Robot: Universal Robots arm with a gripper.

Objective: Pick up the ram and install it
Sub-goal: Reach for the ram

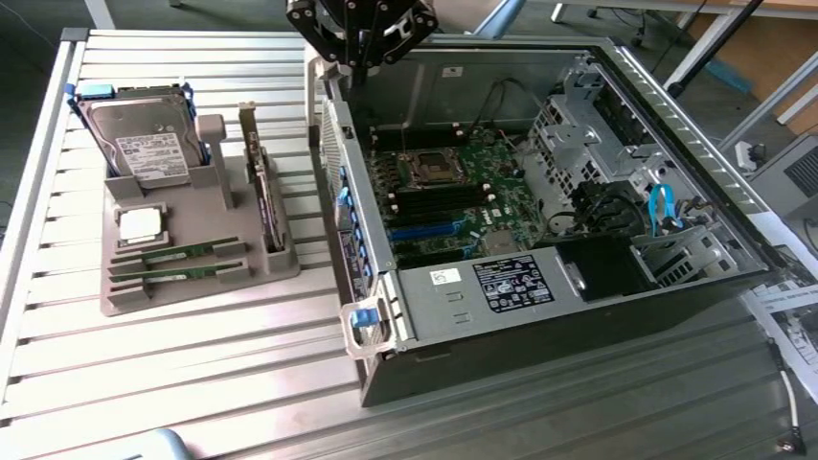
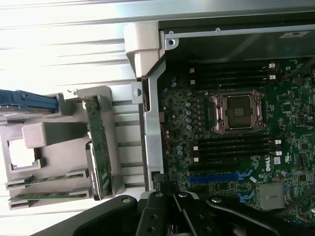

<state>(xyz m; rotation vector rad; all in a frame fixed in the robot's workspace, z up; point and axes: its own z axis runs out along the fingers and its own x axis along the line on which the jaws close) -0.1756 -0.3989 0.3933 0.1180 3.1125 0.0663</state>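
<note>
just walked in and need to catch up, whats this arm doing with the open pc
A single robot arm is working over an open computer case on a slatted metal table. Its gripper is shut and empty, hanging above the case's edge nearest the grey holder. Neither stick has been picked up: the first ram stick and second ram stick sit in the holder's slots. The memory slots on the motherboard look empty.
</note>
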